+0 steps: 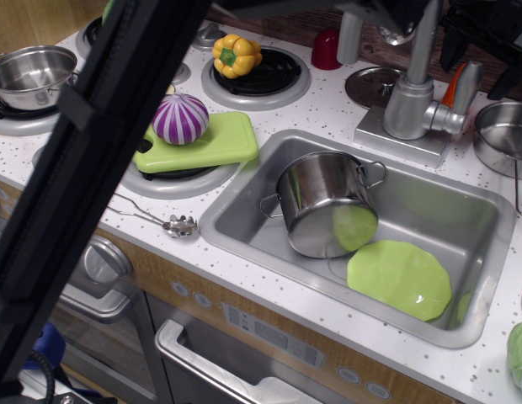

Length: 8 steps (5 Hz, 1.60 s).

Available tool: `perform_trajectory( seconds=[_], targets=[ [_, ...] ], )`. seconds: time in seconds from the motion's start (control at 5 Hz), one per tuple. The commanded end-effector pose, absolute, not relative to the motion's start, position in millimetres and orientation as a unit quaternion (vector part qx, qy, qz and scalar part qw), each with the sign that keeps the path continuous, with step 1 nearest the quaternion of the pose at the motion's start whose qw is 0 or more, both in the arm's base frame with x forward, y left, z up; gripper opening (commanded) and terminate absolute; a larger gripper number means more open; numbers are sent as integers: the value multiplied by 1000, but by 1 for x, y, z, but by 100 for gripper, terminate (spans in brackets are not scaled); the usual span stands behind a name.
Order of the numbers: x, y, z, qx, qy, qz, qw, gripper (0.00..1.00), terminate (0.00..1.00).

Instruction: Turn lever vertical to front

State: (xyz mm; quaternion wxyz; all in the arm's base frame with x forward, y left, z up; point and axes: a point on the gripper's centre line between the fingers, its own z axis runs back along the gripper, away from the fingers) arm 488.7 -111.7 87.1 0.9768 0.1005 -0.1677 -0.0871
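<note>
The lever (465, 87) is a flat silver-grey paddle on the right side of the silver faucet body (407, 107); it stands upright, tilted slightly right. My gripper (480, 61) is at the top right edge, raised above and just behind the lever. Its two black fingers are spread apart, one left of the lever's top (451, 49) and one to its right (508, 80). They do not touch the lever. The gripper's upper part is cut off by the frame edge.
A steel pot (327, 204) and a green plate (400, 279) lie in the sink (488, 220). A small steel pot (503, 133) stands right of the faucet. A purple onion (180, 119) sits on a green cutting board (219, 141). The black arm link (93, 160) crosses the left foreground.
</note>
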Motion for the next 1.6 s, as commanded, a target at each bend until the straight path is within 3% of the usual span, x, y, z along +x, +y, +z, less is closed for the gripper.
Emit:
perform_trajectory(
  seconds=[0.0, 0.4, 0.6, 0.8, 1.4],
  targets=[
    [497, -104, 111, 80, -196, -67, 975, 0, 0],
    [464, -124, 121, 81, -168, -30, 982, 0, 0],
    [449, -126, 114, 57, -157, -19, 986, 0, 0],
    [436, -128, 111, 62, -154, -8, 986, 0, 0],
    [433, -122, 82, 34, -162, -8, 986, 0, 0]
  ],
)
